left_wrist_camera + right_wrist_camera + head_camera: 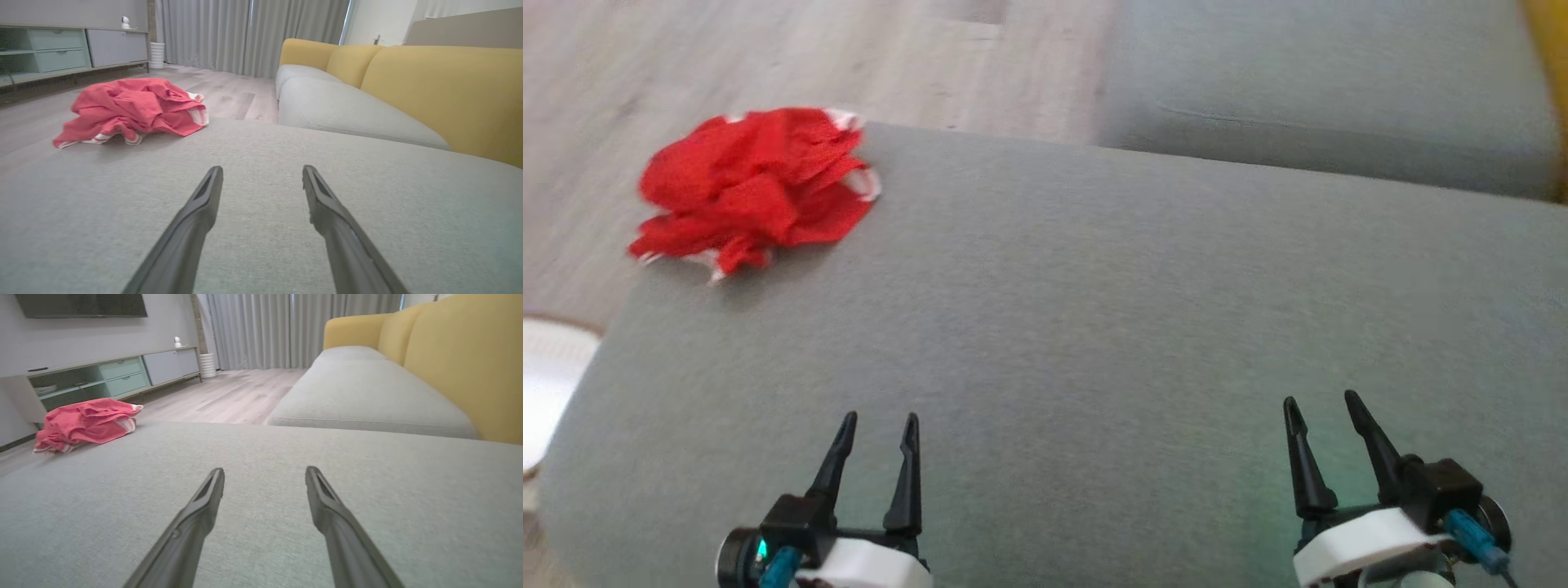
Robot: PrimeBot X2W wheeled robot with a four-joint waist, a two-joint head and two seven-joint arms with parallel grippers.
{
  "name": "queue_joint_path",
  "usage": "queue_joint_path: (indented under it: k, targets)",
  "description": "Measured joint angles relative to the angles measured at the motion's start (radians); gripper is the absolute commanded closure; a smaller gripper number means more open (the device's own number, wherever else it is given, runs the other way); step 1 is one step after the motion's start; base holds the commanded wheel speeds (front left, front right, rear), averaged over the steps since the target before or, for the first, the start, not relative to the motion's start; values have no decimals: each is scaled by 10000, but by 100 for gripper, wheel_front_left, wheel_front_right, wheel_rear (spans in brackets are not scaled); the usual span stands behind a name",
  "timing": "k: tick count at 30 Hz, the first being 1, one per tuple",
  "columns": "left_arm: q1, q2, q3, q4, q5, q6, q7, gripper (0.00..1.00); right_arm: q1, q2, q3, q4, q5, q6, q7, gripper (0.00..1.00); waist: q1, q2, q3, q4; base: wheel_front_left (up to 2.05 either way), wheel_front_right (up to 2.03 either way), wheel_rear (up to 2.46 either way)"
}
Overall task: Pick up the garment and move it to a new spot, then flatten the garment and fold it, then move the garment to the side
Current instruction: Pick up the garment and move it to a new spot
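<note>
We see the garment [756, 192] as a bright red, crumpled heap, bunched into many folds and creases with no flat part showing. Narrow white trim with red stripes peeks out along its right and near edges. It lies at the far left corner of the grey seat [1094, 310], right at the rounded edge, with the pale wooden floor [645, 65] beyond it. From the wrist views it looks low and loose, wider than it is high, with one flap spread toward the right.

The left pincer [880, 418] is at the near left, over bare seat fabric, well apart from the garment and nearer to us than it. Its two dark fingers stand spread wide with nothing between them. The right pincer [1321, 398] is at the near right, likewise spread wide and empty, farther again from the garment. Both point toward the far side. They hang low over the seat; whether the tips brush the fabric we cannot tell.

Far right lies a second grey cushion [1323, 90] with a yellow backrest [441, 94] behind it.
</note>
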Motion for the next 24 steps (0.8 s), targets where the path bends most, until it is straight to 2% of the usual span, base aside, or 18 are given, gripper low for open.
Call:
queue_joint_path:
  k: [8,12,24]
  targets:
    - [-3,107,249,-165,6,8,0,0,-30,0,221,-59,105,0,0,0,0,0,9,1584,0,0,0]
    - [7,134,424,-337,4,59,0,0,-157,2,531,-59,132,0,0,0,-1,0,94,2162,0,0,0]
    - [37,136,769,-669,2,140,0,0,-615,-2,794,-36,84,0,0,0,0,0,484,2491,0,0,0]
